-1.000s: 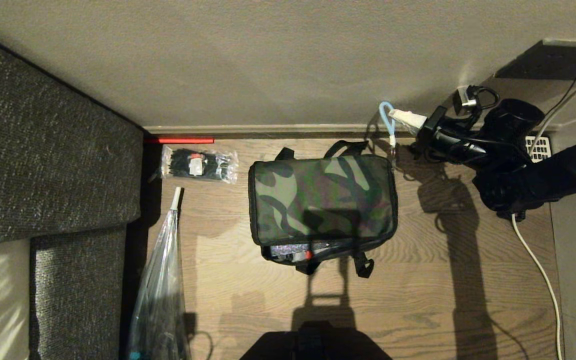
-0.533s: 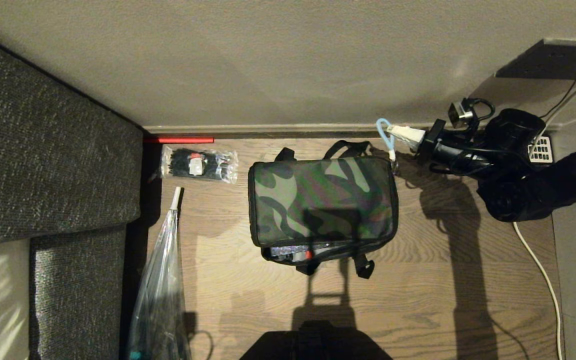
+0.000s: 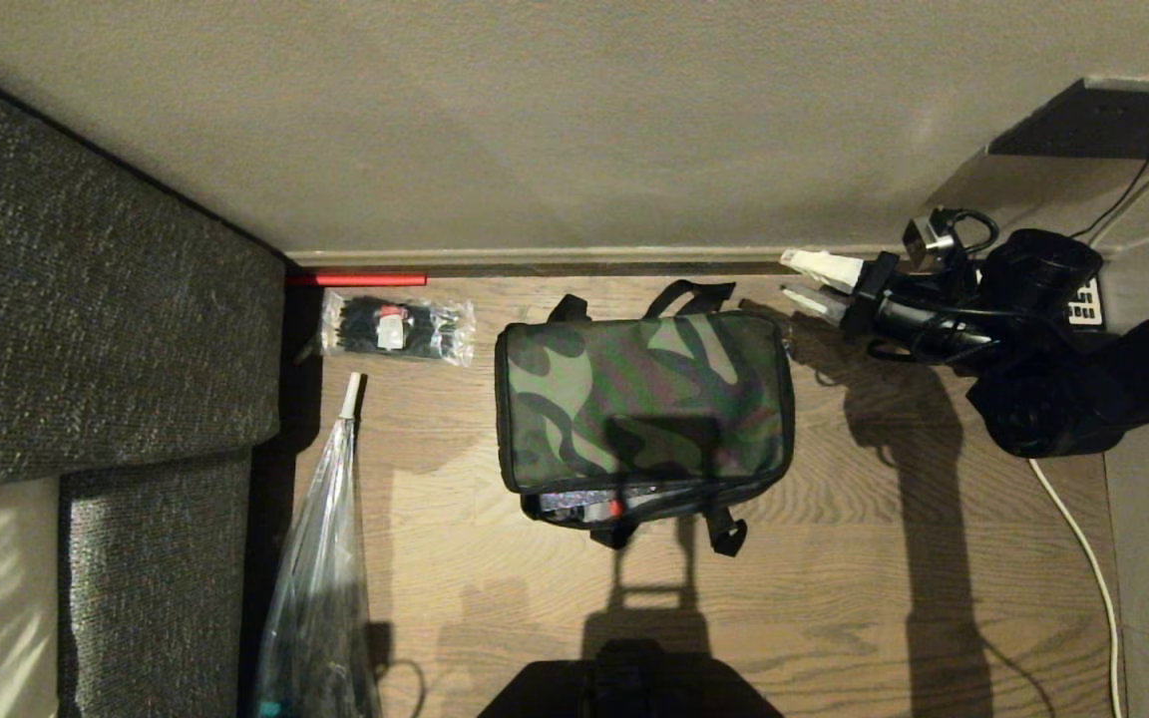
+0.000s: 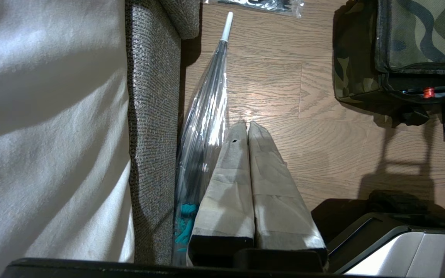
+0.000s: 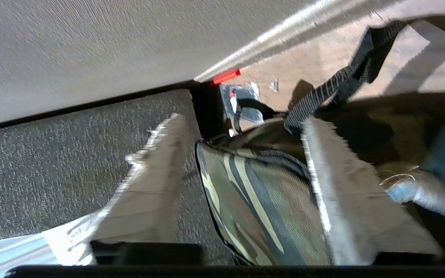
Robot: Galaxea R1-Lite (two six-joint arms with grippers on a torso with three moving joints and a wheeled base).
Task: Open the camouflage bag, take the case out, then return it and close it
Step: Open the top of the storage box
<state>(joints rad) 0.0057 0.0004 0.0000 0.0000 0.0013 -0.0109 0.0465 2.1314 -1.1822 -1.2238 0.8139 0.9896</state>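
The camouflage bag [image 3: 644, 399] lies on the wood floor with its lid down. A gap stays open along its near side. In that gap the case shows only as a dark edge with a small red dot [image 3: 615, 508], also caught by the left wrist camera [image 4: 428, 92]. My right gripper [image 3: 800, 279] hovers at the bag's far right corner, open, with nothing between its fingers. From its wrist, the bag's corner [image 5: 261, 200] lies between the spread fingers, and a blurred blue pull loop [image 5: 419, 193] sits outside one finger. My left gripper [image 4: 244, 124] is parked, shut and empty.
A grey sofa [image 3: 86, 299] walls off the left. A clear folded umbrella [image 3: 320, 558] lies along it. A packet of black ties [image 3: 395, 329] and a red strip [image 3: 355, 280] sit by the skirting. A white cable [image 3: 1073, 529] runs down the right.
The right gripper opened and let go of the blue pull loop, which has dropped out of the head view. The arm moved a little toward the near side and drifted right.
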